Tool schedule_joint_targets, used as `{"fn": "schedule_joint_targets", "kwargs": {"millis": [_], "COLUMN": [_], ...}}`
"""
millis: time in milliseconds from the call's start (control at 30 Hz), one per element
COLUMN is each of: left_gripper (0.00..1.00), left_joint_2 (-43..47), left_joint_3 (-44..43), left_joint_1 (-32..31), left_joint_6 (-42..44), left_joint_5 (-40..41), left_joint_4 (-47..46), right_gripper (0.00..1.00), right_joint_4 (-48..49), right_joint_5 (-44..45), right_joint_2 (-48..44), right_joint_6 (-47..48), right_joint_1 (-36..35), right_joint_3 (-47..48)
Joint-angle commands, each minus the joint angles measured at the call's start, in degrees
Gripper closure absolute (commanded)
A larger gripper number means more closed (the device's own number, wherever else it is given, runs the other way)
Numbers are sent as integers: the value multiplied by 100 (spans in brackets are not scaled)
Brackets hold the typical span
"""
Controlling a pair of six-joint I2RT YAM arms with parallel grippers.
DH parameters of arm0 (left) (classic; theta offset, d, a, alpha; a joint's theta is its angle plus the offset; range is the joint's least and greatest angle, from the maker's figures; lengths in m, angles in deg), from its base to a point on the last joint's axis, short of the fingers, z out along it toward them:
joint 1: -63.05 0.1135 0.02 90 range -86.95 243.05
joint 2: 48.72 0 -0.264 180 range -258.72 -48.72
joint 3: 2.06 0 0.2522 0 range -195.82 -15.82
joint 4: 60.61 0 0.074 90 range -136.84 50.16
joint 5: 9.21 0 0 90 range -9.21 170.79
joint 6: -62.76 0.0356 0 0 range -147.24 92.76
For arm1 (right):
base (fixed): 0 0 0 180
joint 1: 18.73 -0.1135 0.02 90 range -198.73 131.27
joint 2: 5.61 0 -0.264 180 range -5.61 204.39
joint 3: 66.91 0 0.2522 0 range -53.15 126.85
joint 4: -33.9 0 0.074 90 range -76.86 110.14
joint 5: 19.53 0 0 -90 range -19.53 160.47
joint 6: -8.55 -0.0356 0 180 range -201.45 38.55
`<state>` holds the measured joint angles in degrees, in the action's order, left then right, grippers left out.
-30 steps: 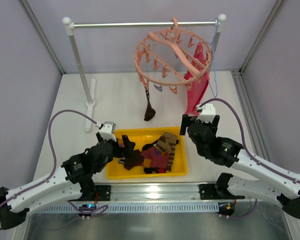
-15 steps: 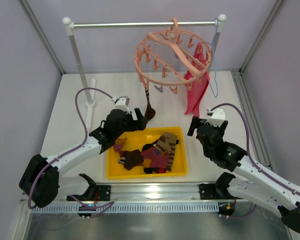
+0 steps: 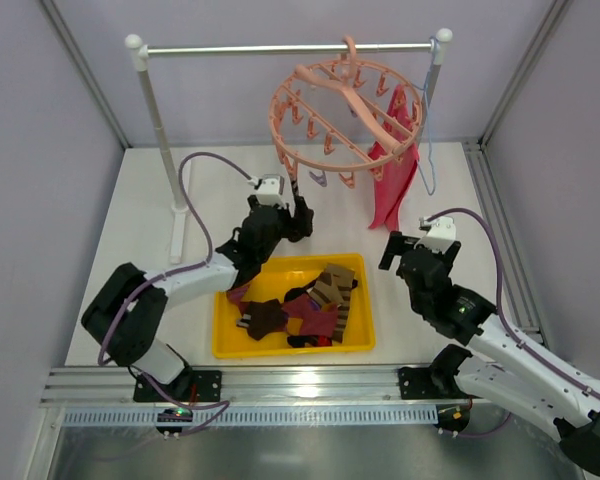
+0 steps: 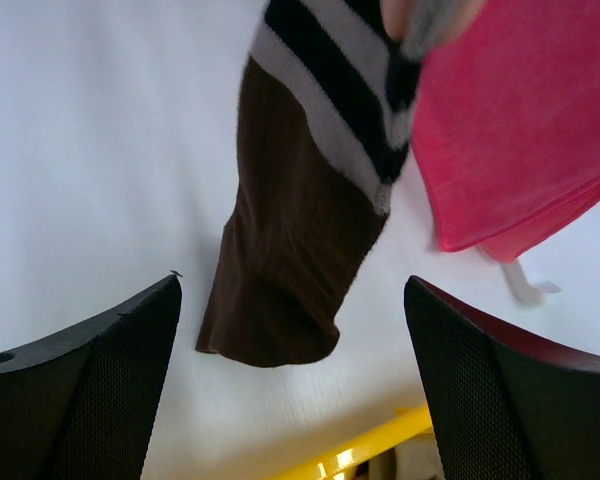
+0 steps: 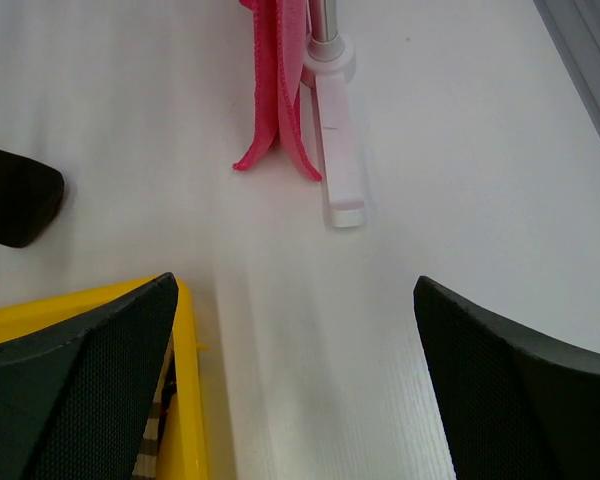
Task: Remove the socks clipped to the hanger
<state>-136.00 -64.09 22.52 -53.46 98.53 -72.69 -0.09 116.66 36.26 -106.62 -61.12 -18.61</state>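
Several socks (image 3: 310,305) are seen in the yellow tray (image 3: 218,335); one brown striped sock (image 4: 300,200) is left clipped to the hanger (image 3: 352,98), framed by the spread left gripper (image 4: 290,288), right gripper (image 5: 295,285) spread and empty.

Yellow tray (image 3: 270,349) on white table (image 3: 230,180), pink-red cloth (image 3: 392,195) below metal rail (image 3: 240,47)

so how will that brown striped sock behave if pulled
Probably floppy: the sock hangs limp, its toe drooping. Likely light, so a nudge may just swing it. The hanger itself dangles tilted, so pulling could swing it too.
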Motion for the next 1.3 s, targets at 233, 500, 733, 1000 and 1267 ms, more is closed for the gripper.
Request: {"fn": "schedule_joint_targets", "kwargs": {"millis": [233, 500, 733, 1000, 1267], "left_gripper": [51, 100, 100, 100, 100], "left_joint_2": [-1044, -870, 176, 1582, 2575], "left_joint_3": [-314, -183, 441, 916, 1205], "left_joint_1": [-420, -1017, -1667, -2169, -2266], "left_joint_6": [811, 1654, 1857, 1690, 1348], "left_joint_5": [1179, 1951, 2470, 2410, 1752], "left_joint_4": [-1704, -1994, -1872, -828, 9], "right_gripper": [0, 0, 0, 0, 0], "right_joint_4": [511, 564, 608, 845, 740], "right_joint_5": [-32, -75, -250, -428, 118], "right_joint_2": [-65, -21, 382, 1042, 2184], "right_joint_6": [311, 390, 381, 469, 925], "right_joint_1": [213, 319, 311, -93, -989], "right_joint_3": [-150, -185, 52, 956, 2712]}}
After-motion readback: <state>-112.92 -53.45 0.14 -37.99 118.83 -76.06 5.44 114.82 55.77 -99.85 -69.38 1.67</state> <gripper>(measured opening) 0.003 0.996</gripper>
